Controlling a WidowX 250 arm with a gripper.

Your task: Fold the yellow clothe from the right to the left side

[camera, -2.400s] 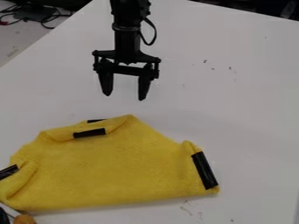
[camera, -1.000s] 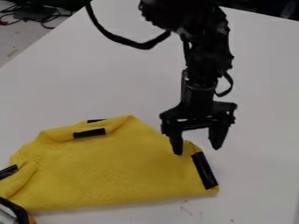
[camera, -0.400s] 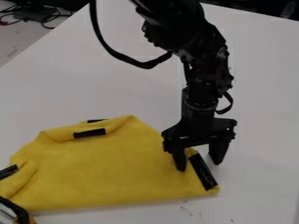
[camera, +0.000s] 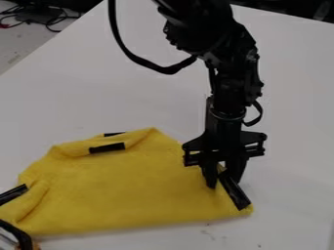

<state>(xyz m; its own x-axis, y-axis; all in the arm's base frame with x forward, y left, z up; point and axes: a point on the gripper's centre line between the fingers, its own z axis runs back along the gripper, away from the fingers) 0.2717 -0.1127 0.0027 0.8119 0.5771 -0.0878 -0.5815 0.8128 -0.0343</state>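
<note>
Yellow cloth (camera: 130, 190) lies lengthwise left to right, straight edge nearest the camera.

Black robot arm (camera: 231, 53) reaching in from above, wrist (camera: 226, 114) nearly upright, gripper (camera: 222, 183) pointing straight down — its two fingers (camera: 211, 177) pinched close together.

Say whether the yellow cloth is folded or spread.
Partly folded: the yellow cloth has turned-over far and image-left edges, while its middle lies spread.

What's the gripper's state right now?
Black two-finger gripper: jaws closed on the yellow fabric cloth, at its image-right edge beside a black tape strip; grip firmness unclear.
</note>
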